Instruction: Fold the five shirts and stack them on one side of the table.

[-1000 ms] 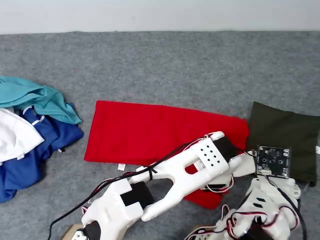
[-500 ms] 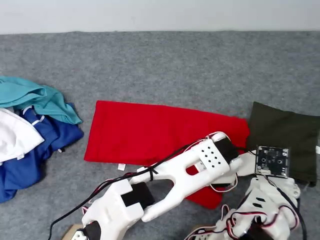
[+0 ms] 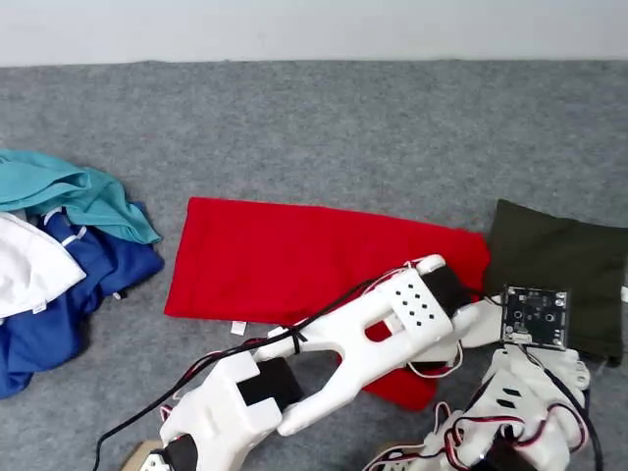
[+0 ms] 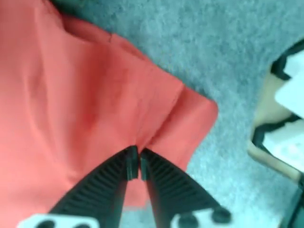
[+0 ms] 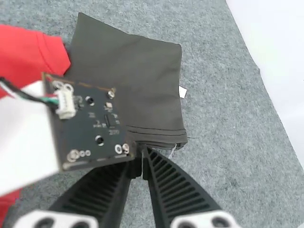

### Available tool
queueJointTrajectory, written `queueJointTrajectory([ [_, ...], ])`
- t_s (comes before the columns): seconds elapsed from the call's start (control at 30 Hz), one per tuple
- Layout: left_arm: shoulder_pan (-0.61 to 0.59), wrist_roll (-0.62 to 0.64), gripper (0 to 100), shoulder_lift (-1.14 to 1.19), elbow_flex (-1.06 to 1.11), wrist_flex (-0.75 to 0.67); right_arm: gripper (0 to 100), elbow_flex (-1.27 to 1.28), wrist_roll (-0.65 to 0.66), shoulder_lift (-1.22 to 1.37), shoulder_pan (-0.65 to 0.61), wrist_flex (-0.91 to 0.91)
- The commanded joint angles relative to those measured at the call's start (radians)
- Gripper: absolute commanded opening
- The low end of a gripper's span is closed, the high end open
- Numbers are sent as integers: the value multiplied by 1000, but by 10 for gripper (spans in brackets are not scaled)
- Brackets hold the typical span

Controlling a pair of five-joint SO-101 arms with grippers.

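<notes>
While the red shirt is lying flat across the middle of the grey desk, folded into a long rectangle, the left gripper is pinching it near one corner. Its two black ribbed jaws are pressing tip to tip, and creases in the red cloth are running into the point where they meet. In the high view the left arm is stretching from the near edge of the desk across the near right end of the red shirt.

Just beside that end, a dark olive shirt is lying folded into a neat square at the right edge of the desk, touching or nearly touching the red one. The right gripper is sitting closed, with its tips somewhere near the hem of this olive shirt; whether any cloth is caught between them is impossible to tell. A dark circuit board with a small wire plug is partly covering the tips.

Well apart, at the left edge of the desk, three more shirts are lying in a loose heap: a teal shirt farthest back, a white shirt on top nearer the edge, and a blue shirt spreading beneath both. A pale wall is running behind the desk.
</notes>
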Motion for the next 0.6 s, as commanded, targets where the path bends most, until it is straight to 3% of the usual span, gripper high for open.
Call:
queueJointTrajectory([
  [0.0, -5, 2, 13, -40, -70, 64, 13, -20, -5, 8, 8, -5],
  [0.57, 72, 8, 13, -218, 10, 78, 13, -18, -5, 8, 8, -5],
])
